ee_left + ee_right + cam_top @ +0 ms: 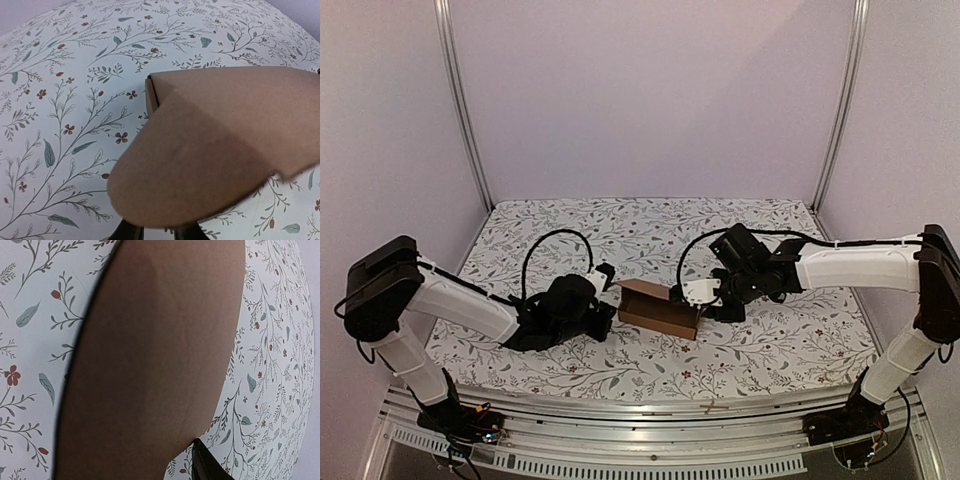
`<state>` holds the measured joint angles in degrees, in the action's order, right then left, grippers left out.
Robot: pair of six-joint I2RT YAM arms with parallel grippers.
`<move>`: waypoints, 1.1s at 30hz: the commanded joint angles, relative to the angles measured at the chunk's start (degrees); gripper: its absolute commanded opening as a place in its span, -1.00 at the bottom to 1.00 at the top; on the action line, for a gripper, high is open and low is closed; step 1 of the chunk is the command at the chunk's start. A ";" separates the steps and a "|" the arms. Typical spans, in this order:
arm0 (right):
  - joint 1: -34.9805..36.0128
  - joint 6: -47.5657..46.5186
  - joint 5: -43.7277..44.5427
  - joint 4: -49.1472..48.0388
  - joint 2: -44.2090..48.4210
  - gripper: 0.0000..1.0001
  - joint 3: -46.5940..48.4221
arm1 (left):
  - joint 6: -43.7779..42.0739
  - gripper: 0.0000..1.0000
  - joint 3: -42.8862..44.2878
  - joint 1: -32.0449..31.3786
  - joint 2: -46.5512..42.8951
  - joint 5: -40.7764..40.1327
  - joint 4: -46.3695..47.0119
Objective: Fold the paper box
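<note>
The paper box (657,308) is a plain brown carton lying in the middle of the table, partly formed, with a flap raised at its left end. My left gripper (607,298) is at its left end and my right gripper (703,296) is against its right end. In the left wrist view a rounded brown flap (200,165) lies over my fingertips, and only two dark finger bases (127,232) show beneath it. In the right wrist view the cardboard (155,365) fills the middle, with one dark finger (205,466) beside its edge. Both sets of jaws are hidden.
The table is covered by a white floral cloth (760,350). Metal frame posts (465,110) stand at the back corners, and a metal rail (650,420) runs along the near edge. Black cables (555,240) loop above both wrists.
</note>
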<state>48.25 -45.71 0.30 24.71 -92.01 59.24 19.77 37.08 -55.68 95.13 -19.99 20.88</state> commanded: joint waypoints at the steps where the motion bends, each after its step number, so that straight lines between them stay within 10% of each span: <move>1: 0.66 -1.34 -3.68 3.00 0.65 -0.26 -1.00 | -0.59 -0.54 -2.59 -1.87 -5.01 0.42 0.11; 14: 6.55 -5.84 6.67 -0.45 -3.47 -0.17 -3.09 | -0.99 -0.37 -9.46 -3.91 -40.20 -5.39 -11.60; 23: 7.77 -5.29 10.75 -1.69 -4.44 -0.14 -1.94 | -6.07 -0.58 18.30 2.44 -10.47 10.30 -26.14; 33: 7.64 -3.17 11.74 -1.15 -3.06 -0.09 -1.57 | -0.36 -0.76 13.22 1.64 -0.51 18.14 -15.38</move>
<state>55.83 -50.33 11.14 21.10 -95.20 57.98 17.72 51.16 -53.74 92.36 -4.69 2.92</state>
